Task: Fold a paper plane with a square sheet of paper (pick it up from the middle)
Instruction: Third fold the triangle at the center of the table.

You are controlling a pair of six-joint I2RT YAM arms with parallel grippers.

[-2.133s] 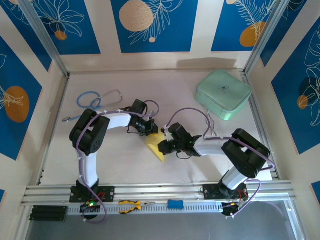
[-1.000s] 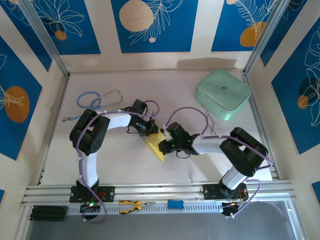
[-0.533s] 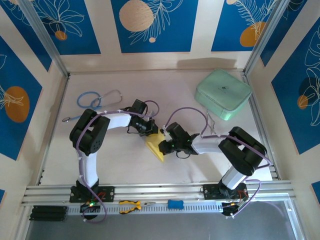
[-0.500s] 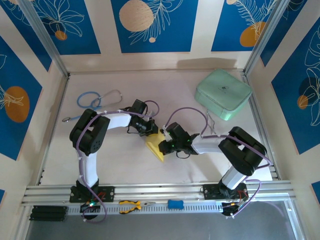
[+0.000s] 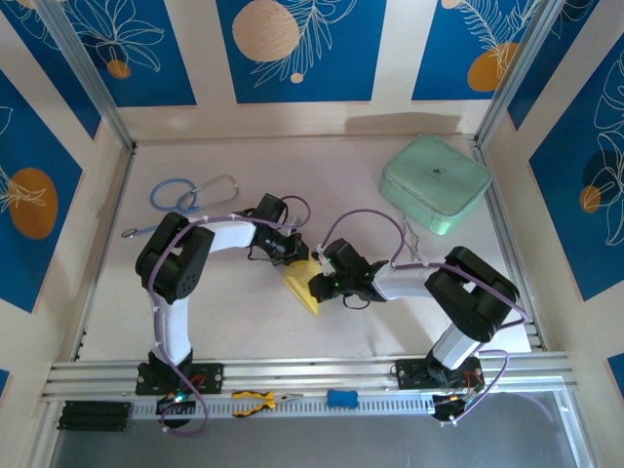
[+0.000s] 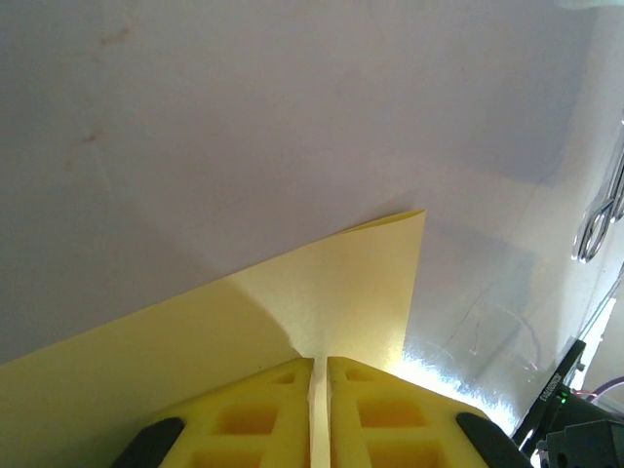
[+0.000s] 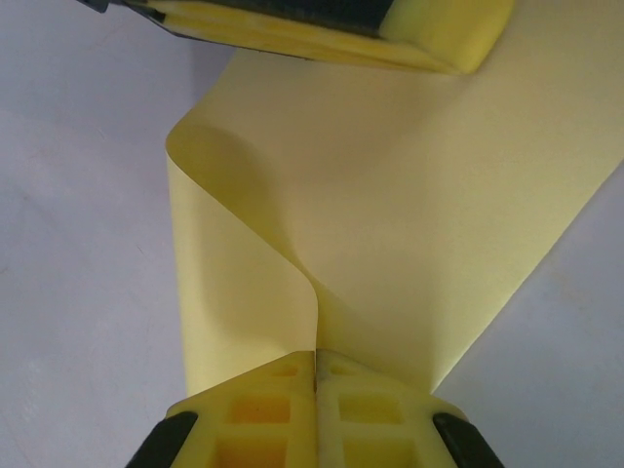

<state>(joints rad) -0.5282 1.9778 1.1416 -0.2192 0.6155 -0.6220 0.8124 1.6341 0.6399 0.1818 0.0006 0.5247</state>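
The pale-yellow square sheet of paper [image 5: 304, 288] lies mid-table, bent into a narrow wedge between both grippers. My left gripper [image 5: 296, 256] is at its far end. In the left wrist view its yellow fingertips [image 6: 283, 390] show a raised ridge of the sheet [image 6: 341, 283] in a thin slit, so it is slightly open. My right gripper [image 5: 318, 286] holds the right edge. In the right wrist view its jaws [image 7: 317, 363] are shut on a curled fold of the sheet [image 7: 409, 195], and the left gripper's finger [image 7: 322, 29] shows at the top.
A mint-green case [image 5: 435, 183] sits at the back right. A blue stethoscope [image 5: 185, 195] lies at the back left. Yellow-handled pliers [image 5: 255, 399] and a small blue piece [image 5: 341, 398] rest on the front rail. Metal loops [image 6: 597, 214] lie right of the paper.
My right gripper has come down slightly over the last two seconds. In that time my left gripper has opened slightly and the sheet has stayed still.
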